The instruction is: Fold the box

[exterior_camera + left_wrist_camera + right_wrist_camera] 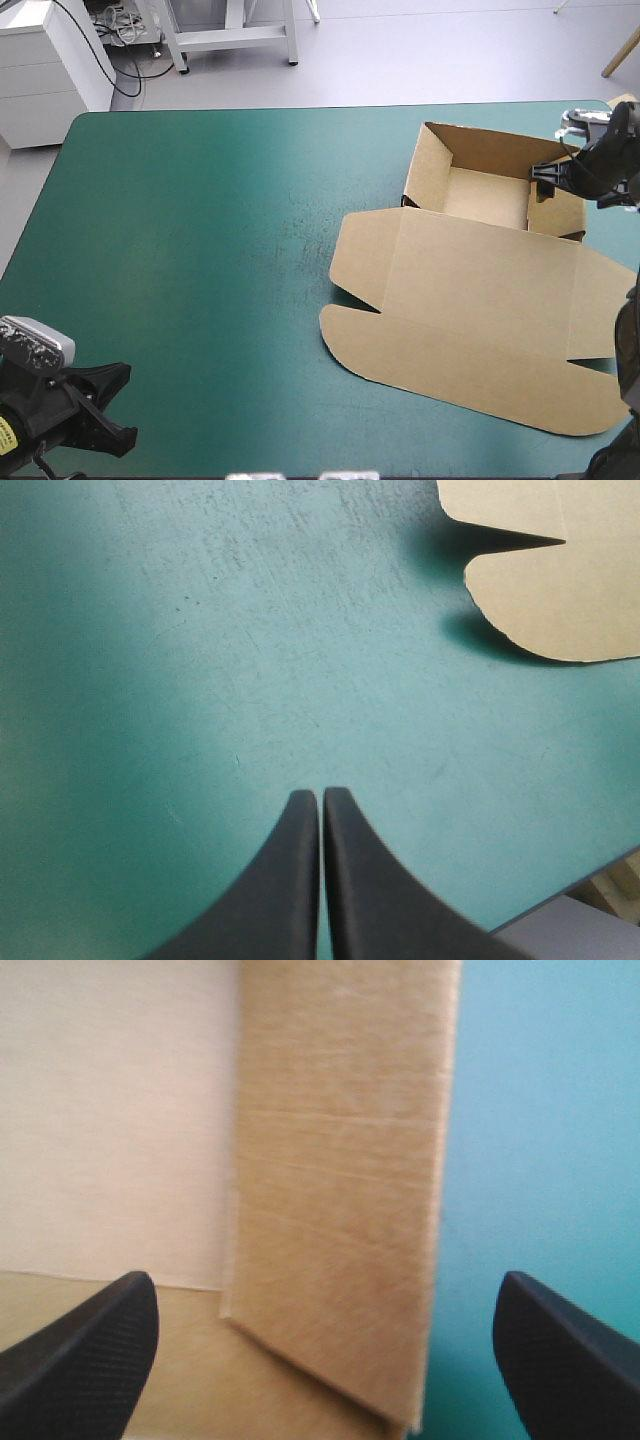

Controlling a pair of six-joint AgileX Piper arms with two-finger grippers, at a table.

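Box (470,280) update from us: it sits on the right half of the teal-green surface (200,250), an open tray at the far end with its walls up and the lid (480,345) lying flat toward the near edge. Our right tool (546,182) is spread wide and straddles the tray's right wall (340,1210), with one black finger on the inside and the other outside over the cover. We can't tell if either one touches the board. Our guess is that it's passing the wall on its way to grip the lid. The left tool (321,798) is pinched to a point, holding nothing, over bare cover by the near left corner. That's well apart from the box, probably just to stay out of the way.
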